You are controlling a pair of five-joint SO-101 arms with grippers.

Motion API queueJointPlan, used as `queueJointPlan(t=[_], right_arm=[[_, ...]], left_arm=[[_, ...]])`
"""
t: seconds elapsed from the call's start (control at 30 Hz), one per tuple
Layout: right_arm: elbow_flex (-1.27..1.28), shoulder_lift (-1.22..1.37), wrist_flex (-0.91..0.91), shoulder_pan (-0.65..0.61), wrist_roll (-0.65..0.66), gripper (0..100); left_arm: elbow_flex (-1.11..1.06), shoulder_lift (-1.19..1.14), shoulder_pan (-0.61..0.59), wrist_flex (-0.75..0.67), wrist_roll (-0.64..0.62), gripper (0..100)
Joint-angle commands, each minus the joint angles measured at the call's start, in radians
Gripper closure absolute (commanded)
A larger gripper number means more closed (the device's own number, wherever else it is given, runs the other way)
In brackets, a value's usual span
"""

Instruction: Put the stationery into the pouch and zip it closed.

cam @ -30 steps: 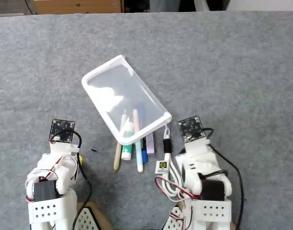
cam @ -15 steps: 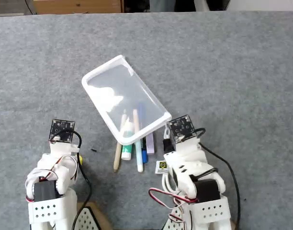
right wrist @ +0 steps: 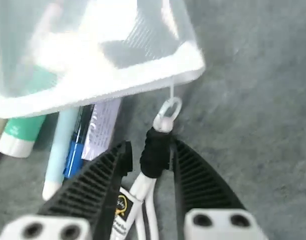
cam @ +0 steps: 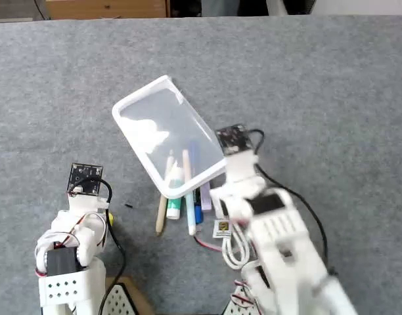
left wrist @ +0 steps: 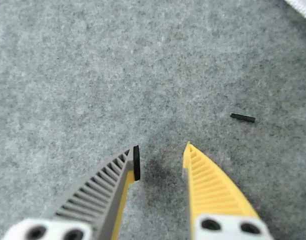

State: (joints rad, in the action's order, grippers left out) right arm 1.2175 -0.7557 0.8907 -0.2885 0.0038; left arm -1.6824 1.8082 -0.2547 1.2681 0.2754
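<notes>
A translucent pouch (cam: 167,134) with a white rim lies slantwise mid-table. Out of its near, open end stick a pencil (cam: 161,213), a green-and-white tube (cam: 174,200), a light blue pen (cam: 190,213), a blue pen (cam: 198,211) and a purple item (cam: 206,197). My right gripper (right wrist: 149,147) is open, its black fingers on either side of the black zip pull (right wrist: 156,150), which hangs by a ring (right wrist: 168,111) from the pouch (right wrist: 93,50) corner. My left gripper (left wrist: 161,157) is open over bare mat, away from the pouch.
A grey mat (cam: 319,85) covers the table. A small black piece (left wrist: 242,118) lies beyond the left gripper. A white cord with a printed tag (cam: 221,229) trails from the zip pull. A wooden edge (cam: 109,8) runs along the far side.
The right arm has swung forward and leftward from its rest place to the pouch's near corner, over the zip pull. The left arm, pouch and stationery have stayed put.
</notes>
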Motion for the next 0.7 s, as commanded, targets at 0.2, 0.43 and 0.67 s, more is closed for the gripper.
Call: queueJointPlan(t=[0.2, 0.43, 0.67], right_arm=[[-0.255, 0.541, -0.091, -0.009, -0.063, 86.4], [-0.269, 0.552, -0.089, -0.009, -0.066, 86.4], [-0.259, 0.55, -0.091, -0.009, -0.061, 97.7]], left_arm=[[-0.016, 0.011, -0.012, 0.002, 0.002, 83], [-0.016, 0.011, -0.012, 0.002, 0.002, 83], [-0.016, 0.011, -0.012, 0.002, 0.005, 83]])
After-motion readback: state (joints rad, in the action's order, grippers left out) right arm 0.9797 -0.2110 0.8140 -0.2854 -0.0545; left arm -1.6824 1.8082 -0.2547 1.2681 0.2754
